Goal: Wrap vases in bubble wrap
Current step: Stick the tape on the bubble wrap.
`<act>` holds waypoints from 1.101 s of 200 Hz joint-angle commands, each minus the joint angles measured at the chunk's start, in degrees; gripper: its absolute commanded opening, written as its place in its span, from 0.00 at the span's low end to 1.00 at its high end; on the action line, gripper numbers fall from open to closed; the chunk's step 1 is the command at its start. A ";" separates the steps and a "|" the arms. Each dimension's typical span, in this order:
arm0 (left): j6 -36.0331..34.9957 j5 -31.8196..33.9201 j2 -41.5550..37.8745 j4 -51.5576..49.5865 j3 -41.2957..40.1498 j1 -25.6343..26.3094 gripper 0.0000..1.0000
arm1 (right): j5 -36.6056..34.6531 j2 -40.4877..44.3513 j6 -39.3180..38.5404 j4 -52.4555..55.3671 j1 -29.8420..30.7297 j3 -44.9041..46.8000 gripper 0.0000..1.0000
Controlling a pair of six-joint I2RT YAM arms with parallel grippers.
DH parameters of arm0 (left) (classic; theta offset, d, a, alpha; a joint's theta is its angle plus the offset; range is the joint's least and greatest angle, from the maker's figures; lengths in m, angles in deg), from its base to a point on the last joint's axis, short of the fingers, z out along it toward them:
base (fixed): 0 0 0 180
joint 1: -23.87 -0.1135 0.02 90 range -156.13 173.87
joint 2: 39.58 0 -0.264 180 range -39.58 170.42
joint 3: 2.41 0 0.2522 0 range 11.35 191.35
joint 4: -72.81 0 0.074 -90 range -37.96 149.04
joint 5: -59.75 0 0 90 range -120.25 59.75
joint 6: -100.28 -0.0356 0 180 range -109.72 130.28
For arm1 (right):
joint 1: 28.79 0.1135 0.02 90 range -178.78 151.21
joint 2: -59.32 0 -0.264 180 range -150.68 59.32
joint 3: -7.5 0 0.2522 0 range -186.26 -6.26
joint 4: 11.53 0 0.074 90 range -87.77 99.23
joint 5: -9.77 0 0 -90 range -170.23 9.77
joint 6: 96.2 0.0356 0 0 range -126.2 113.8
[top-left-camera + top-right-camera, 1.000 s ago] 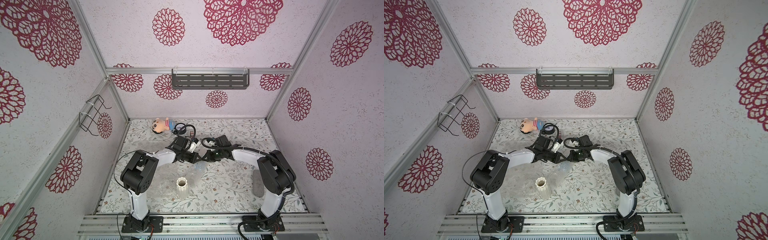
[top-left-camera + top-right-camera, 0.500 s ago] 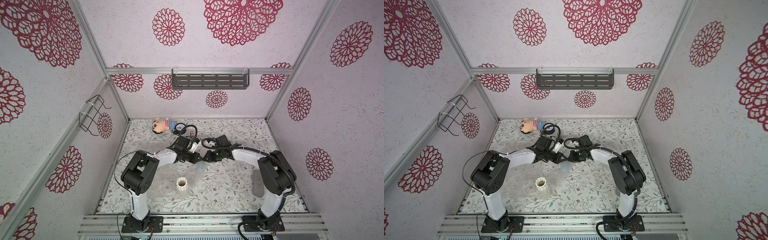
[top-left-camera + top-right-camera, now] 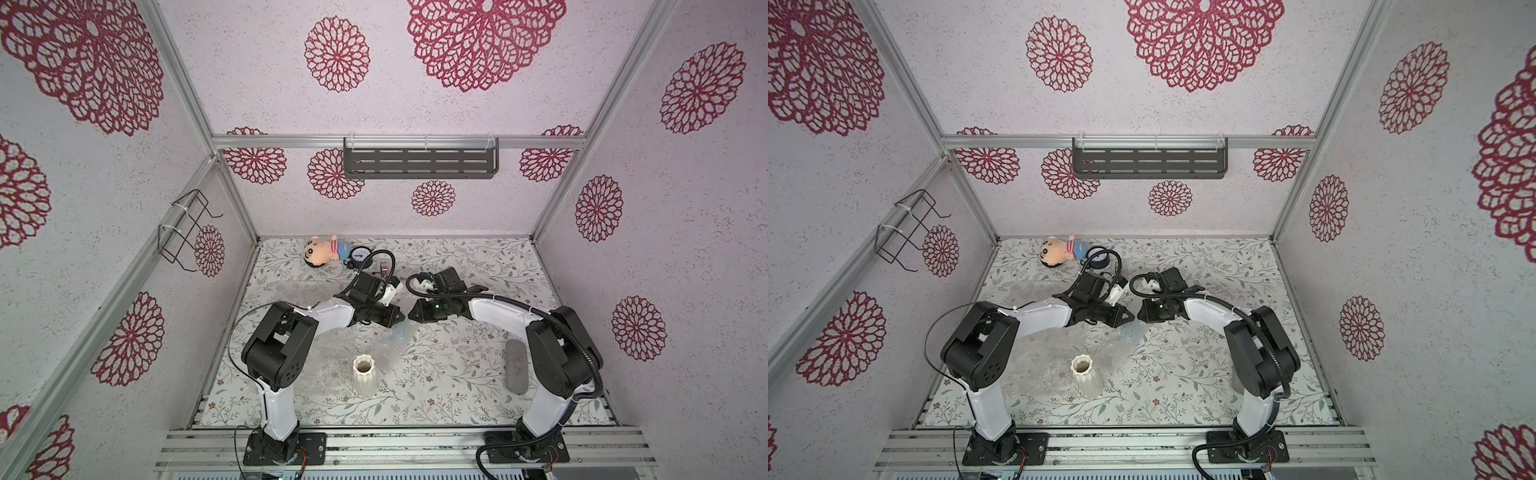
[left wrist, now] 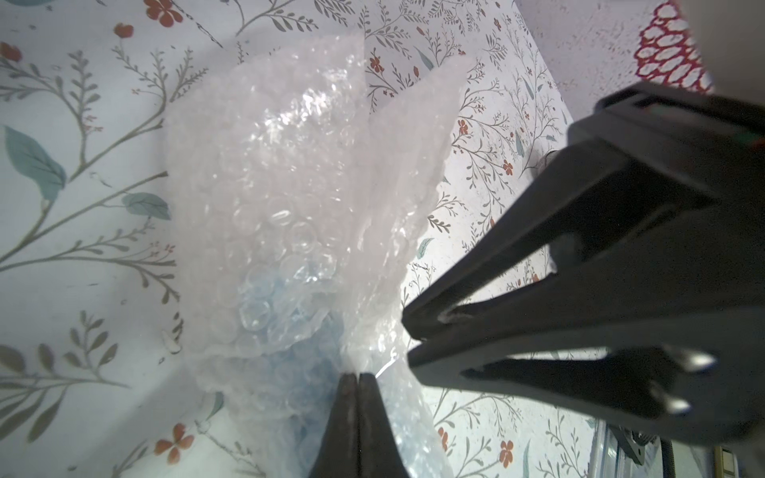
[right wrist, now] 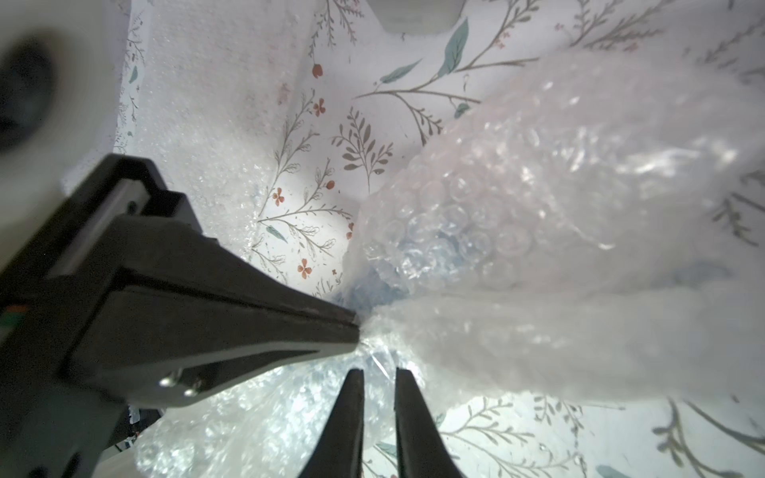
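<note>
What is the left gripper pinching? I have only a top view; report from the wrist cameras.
Observer: The left gripper is shut on a gathered fold of the bubble wrap.
Operator: Confirm the blue vase is inside.
Observer: Blue shows through the bubbles, so the blue vase is inside the bundle.
Operator: Report the right gripper.
Observer: The right gripper has its jaws slightly apart, close beside that pinch.

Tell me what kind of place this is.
Probably a robot test booth dressed like a home: two robot arms bolted to an aluminium base rail, flower-patterned wall panels, and a floral tabletop with a cream vase, bubble wrap and plush doll.
</note>
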 commanded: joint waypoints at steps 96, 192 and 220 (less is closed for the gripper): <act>1.80 1.88 -2.05 0.16 -3.23 0.44 0.00 | 3.51 -6.51 4.54 -5.63 0.25 -2.91 0.00; 7.17 1.42 -6.84 6.21 -4.17 -1.39 0.30 | 2.66 -7.36 3.55 -5.30 0.33 -1.24 0.00; 9.49 3.34 -5.60 6.32 -3.46 -2.73 0.39 | 2.49 -7.02 3.26 -5.24 0.33 -1.28 0.00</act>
